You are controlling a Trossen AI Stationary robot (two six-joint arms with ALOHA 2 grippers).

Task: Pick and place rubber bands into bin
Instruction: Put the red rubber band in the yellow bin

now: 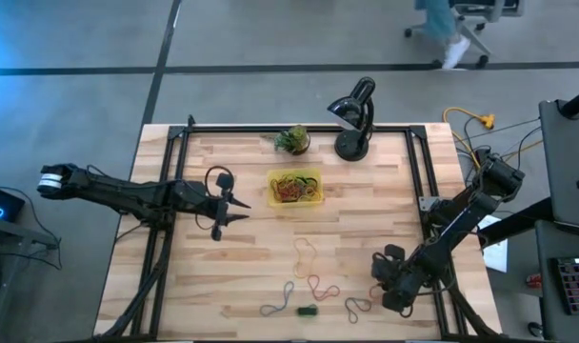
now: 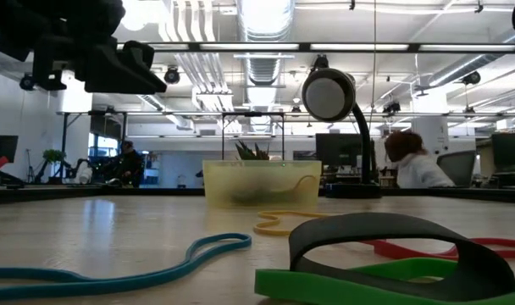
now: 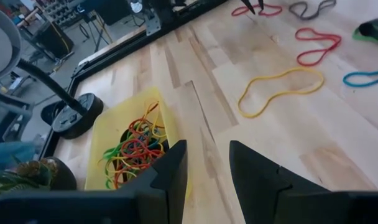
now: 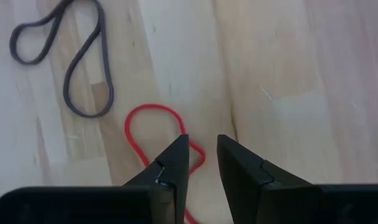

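Observation:
The yellow bin (image 1: 318,181) at the table's far middle holds a tangle of rubber bands (image 3: 136,149). Loose bands lie flat near the front edge: yellow (image 3: 282,90), red (image 3: 316,43), blue (image 2: 113,275), green with a dark ring on it (image 2: 393,237), and grey (image 4: 109,87). My right gripper (image 4: 203,149) points down at the front right, narrowly open over another red band (image 4: 153,107), one strand of which runs between its fingers. My left gripper (image 3: 207,155) hovers open just left of the bin, with nothing between its fingers. My right gripper comes from above with a finger on either side of one end of the red band (image 4: 200,157), which lies flat on the table. I cannot tell whether the fingers touch it.
A black desk lamp (image 1: 354,119) and a small potted plant (image 1: 292,140) stand at the far edge behind the bin. Black frame rails (image 1: 428,181) run along the table's sides. People sit in the room beyond (image 2: 410,165).

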